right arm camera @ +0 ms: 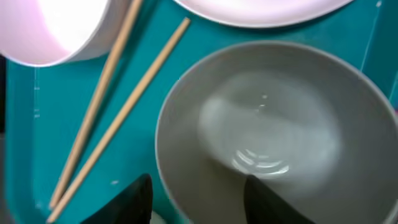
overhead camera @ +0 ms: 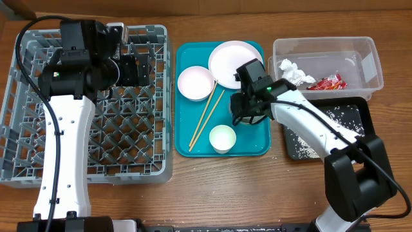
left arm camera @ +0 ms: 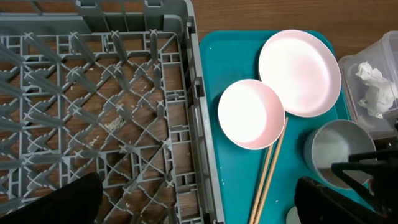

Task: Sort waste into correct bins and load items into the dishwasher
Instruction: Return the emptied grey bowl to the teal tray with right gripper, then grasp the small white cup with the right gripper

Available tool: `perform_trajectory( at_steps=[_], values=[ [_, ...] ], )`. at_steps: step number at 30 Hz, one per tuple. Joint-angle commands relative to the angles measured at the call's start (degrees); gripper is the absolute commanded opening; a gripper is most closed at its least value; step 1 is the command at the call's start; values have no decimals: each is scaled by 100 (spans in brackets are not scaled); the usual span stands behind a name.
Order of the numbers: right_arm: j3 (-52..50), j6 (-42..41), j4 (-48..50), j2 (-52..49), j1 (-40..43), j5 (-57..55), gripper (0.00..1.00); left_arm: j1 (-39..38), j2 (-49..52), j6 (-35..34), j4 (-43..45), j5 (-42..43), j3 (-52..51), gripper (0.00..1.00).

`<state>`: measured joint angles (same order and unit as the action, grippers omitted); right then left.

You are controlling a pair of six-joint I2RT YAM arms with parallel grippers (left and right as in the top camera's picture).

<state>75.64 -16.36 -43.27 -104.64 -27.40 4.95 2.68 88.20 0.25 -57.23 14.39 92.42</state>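
The grey dish rack (overhead camera: 26, 129) fills the left. My left gripper (overhead camera: 138, 67) hangs open and empty over the rack's right wall (left arm camera: 199, 202). On the teal tray (overhead camera: 252, 147) lie the pale plate (overhead camera: 235, 63), a pinkish-white bowl (overhead camera: 195, 82), a small white bowl (overhead camera: 223, 138) and two chopsticks (overhead camera: 207, 119). My right gripper (overhead camera: 248, 111) is open, its fingers (right arm camera: 199, 199) straddling the near rim of the empty grey bowl (right arm camera: 273, 124), which also shows in the left wrist view (left arm camera: 339, 149). The clear tub (overhead camera: 322, 44) holds the tissue (overhead camera: 293, 69) and red wrapper (overhead camera: 328, 82). Rice (overhead camera: 341, 116) lies in the black tray (overhead camera: 365, 106). No brown lump shows.
The teal tray sits between the rack and the two bins. The clear tub stands behind the black tray at the right. Bare wooden table (overhead camera: 257, 193) runs along the front.
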Motion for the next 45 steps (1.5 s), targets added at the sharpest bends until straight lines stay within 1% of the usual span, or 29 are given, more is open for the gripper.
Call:
perform_trajectory(
  at_steps=[1, 4, 7, 10, 13, 19, 22, 28, 29, 33, 34, 37, 39, 42, 45],
  values=[
    [1049, 22, -503, 33, 2, 212, 51, 15, 20, 85, 13, 46, 138, 100],
    [1937, 22, -1154, 33, 2, 376, 54, 15, 20, 85, 13, 46, 138, 100],
    [2387, -68, -1182, 33, -9, 588, 54, 15, 20, 85, 13, 46, 138, 100],
    [2406, -496, -789, -17, -70, 562, 54, 15, 20, 85, 13, 46, 138, 100],
    [2406, -1091, -369, -258, -221, 555, 54, 15, 20, 85, 13, 46, 138, 100],
    [2406, -2225, 229, -1196, -715, 111, 54, 15, 20, 85, 13, 46, 138, 100],
    [2406, -2487, 232, -1484, -826, 7, 53, 15, 20, 85, 13, 46, 138, 100],
    [2426, -2529, 199, -1558, -863, -105, 51, 15, 20, 85, 13, 46, 138, 100],
    [2448, -2529, 136, -1558, -839, -107, 50, 15, 20, 85, 13, 46, 138, 100],
    [2771, -2516, -673, -1506, -619, -107, 50, 15, 20, 85, 13, 46, 138, 100],
    [2874, -2409, -874, -1478, -566, -103, 50, 15, 20, 81, 28, 48, 138, 100],
    [3215, -2216, -1506, -1340, -428, -170, 50, 15, 20, 35, 319, 70, 138, 100],
    [3438, -2205, -1904, -1191, -345, -280, 50, 15, 20, 31, 337, 74, 138, 100],
    [3687, -2070, -2367, -817, -157, -435, 50, 15, 20, -433, 186, 271, 138, 100],
    [3733, -1978, -2610, -354, 138, -444, 52, 13, 20, -544, -2, 599, 138, 100]
  ],
)
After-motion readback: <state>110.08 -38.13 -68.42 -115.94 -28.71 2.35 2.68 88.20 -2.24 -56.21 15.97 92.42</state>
